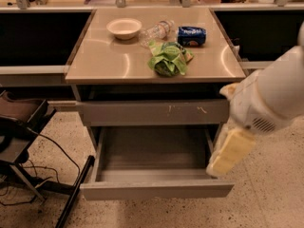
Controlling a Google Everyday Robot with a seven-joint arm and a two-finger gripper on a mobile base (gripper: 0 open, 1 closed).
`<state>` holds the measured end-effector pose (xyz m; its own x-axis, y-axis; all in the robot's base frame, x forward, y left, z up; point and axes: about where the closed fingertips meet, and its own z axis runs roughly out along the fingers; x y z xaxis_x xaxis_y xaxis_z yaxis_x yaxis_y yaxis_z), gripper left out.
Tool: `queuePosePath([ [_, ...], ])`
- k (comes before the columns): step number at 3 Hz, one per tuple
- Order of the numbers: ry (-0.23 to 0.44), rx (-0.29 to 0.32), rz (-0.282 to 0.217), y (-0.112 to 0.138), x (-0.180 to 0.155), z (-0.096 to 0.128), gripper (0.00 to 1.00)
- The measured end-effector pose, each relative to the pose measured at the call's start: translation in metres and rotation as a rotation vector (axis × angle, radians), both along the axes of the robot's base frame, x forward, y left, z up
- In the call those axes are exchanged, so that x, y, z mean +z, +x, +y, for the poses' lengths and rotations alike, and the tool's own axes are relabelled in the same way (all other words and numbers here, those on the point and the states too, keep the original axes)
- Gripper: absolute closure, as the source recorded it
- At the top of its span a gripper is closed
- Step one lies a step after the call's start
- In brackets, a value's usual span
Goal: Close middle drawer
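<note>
Drawer front nearest us: the middle drawer (pixel 156 190) stands pulled well out of the cabinet, plain grey panel forward, grey box interior showing. By its right front corner we note the gripper (pixel 231 151), pale yellow, hanging over the drawer's right side wall below the white arm (pixel 270 99). It is spread open; we cannot tell whether it touches the drawer. Behind, the scratched drawer front (pixel 152 112) sits shut under the surface (pixel 109 61). On the surface a green bag (pixel 168 58) lies closest, then a blue packet (pixel 192 35) and a clear bottle (pixel 156 31) on its side, and a white bowl (pixel 124 27) left of them.
</note>
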<state>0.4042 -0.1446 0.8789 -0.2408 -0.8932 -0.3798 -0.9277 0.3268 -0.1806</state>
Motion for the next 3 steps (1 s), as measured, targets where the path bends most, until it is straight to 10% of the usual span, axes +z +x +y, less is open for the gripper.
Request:
queuePosePath([
  [3, -0.078, -0.068, 0.250, -0.059, -0.249, 0.040, 0.00],
])
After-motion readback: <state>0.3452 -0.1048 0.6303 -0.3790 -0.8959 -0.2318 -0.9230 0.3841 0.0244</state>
